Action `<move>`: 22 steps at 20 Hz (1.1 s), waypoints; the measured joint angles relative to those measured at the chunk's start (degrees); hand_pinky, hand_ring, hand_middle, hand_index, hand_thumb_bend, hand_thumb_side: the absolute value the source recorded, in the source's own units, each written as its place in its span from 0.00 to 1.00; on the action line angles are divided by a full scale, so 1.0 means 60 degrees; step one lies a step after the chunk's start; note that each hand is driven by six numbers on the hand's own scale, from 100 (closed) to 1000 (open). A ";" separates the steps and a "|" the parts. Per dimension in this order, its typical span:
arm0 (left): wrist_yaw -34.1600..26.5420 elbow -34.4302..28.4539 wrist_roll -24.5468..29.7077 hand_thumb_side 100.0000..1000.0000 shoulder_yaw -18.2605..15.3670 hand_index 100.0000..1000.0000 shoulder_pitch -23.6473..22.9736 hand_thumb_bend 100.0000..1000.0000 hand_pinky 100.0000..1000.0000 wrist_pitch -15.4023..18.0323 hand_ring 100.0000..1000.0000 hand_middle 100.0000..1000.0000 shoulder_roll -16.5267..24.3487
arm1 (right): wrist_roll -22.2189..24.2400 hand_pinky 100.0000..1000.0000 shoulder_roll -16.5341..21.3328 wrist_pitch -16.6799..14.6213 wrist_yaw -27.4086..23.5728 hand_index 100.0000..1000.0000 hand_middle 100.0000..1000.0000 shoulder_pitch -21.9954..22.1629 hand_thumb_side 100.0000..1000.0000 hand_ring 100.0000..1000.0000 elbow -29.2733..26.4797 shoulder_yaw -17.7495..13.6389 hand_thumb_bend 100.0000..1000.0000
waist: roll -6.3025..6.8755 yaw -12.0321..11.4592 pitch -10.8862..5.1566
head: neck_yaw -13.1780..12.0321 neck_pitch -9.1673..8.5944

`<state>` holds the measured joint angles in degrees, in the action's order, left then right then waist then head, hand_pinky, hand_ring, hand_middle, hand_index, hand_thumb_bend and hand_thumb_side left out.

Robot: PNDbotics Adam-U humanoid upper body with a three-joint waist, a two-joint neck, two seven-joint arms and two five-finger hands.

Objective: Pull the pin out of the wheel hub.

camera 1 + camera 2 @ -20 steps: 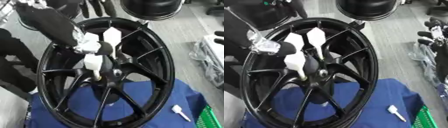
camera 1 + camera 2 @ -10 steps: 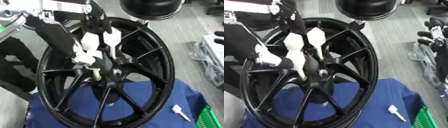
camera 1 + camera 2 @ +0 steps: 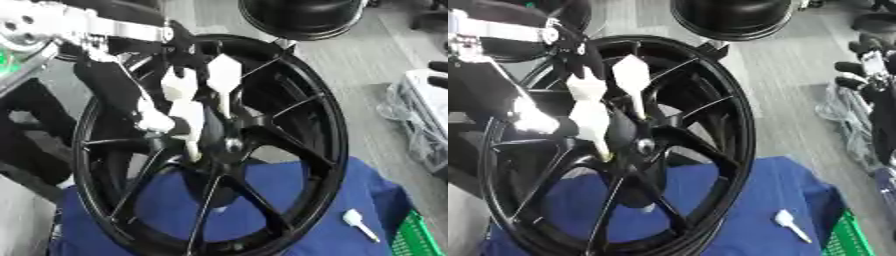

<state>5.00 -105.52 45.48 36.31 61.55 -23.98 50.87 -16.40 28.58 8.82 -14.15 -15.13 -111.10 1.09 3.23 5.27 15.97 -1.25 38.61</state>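
A black wheel hub [image 3: 337, 150] stands upright on a blue cloth [image 3: 297, 220]. Three white pins stick out near its centre: a tall one [image 3: 224, 75], a shorter one [image 3: 179, 85] and a lower one [image 3: 186, 117] whose stem points down towards the hub's middle. My left arm comes down from the upper left. My left hand [image 3: 153, 120] sits at the lower pin, with dark fingers curled round its head. Motion blur hides the exact hold. My right hand shows at the right edge of both views.
A loose white pin [image 3: 359, 224] lies on the cloth at the lower right, beside a green crate [image 3: 411, 240]. A second black wheel [image 3: 302, 17] stands behind the hub. Plastic-wrapped goods [image 3: 424, 115] sit on the floor at the right. Dark-clothed legs [image 3: 35, 135] stand at the left.
My left forearm still slants down, and more of the arm shows at the top left. The hand has stayed at the lower pin.
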 measured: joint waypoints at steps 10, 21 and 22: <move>-0.0097 -0.0376 -0.0474 0.13 -0.0315 0.76 -0.0200 0.35 0.57 -0.0029 0.55 0.61 0.0118 | 0.0043 0.76 0.0000 0.0036 0.0051 0.89 0.83 -0.0001 0.72 0.76 0.0004 0.0045 0.00 | 0.0000 0.0003 0.0000 | -0.0098 0.0000; 0.0055 -0.0333 -0.0473 0.17 -0.0322 0.77 -0.0267 0.35 0.58 -0.0115 0.58 0.65 0.0177 | 0.0091 0.76 0.0000 0.0040 0.0056 0.89 0.83 -0.0014 0.72 0.76 0.0004 0.0066 0.00 | -0.0001 0.0029 0.0001 | -0.0186 -0.0001; 0.0080 -0.0297 -0.0460 0.17 -0.0309 0.78 -0.0267 0.35 0.61 -0.0115 0.65 0.69 0.0176 | 0.0091 0.76 0.0000 0.0040 0.0056 0.89 0.83 -0.0028 0.72 0.76 0.0005 0.0066 0.00 | -0.0001 0.0031 0.0001 | -0.0191 -0.0001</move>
<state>5.48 -107.31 42.73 34.45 59.95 -24.68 51.92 -15.85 28.58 9.06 -13.81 -15.30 -111.08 1.48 3.22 5.46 15.97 -2.40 38.61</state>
